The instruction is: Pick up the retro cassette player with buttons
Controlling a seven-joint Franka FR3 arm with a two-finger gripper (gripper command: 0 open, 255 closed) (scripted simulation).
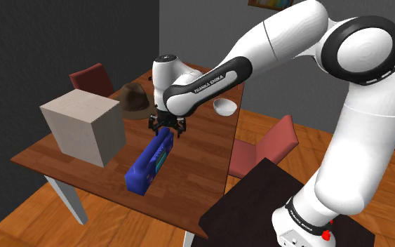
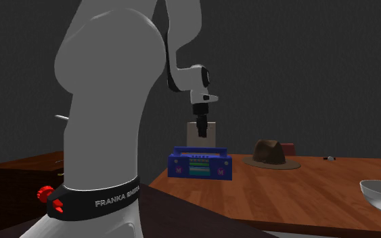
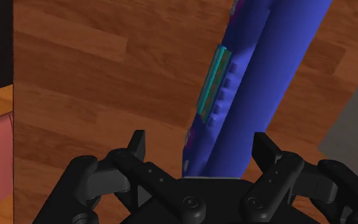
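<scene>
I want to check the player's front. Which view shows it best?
The second exterior view: the blue player faces it squarely. The shoulder view sees it slantwise from above; the wrist view, a narrow side with buttons.

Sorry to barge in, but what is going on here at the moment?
The white arm holds its open gripper just above one end of the blue cassette player, which stands on its edge on the wooden table. The fingers stand apart and clasp nothing, so it is not picked up yet. A box, a hat and a bowl sit nearby.
</scene>
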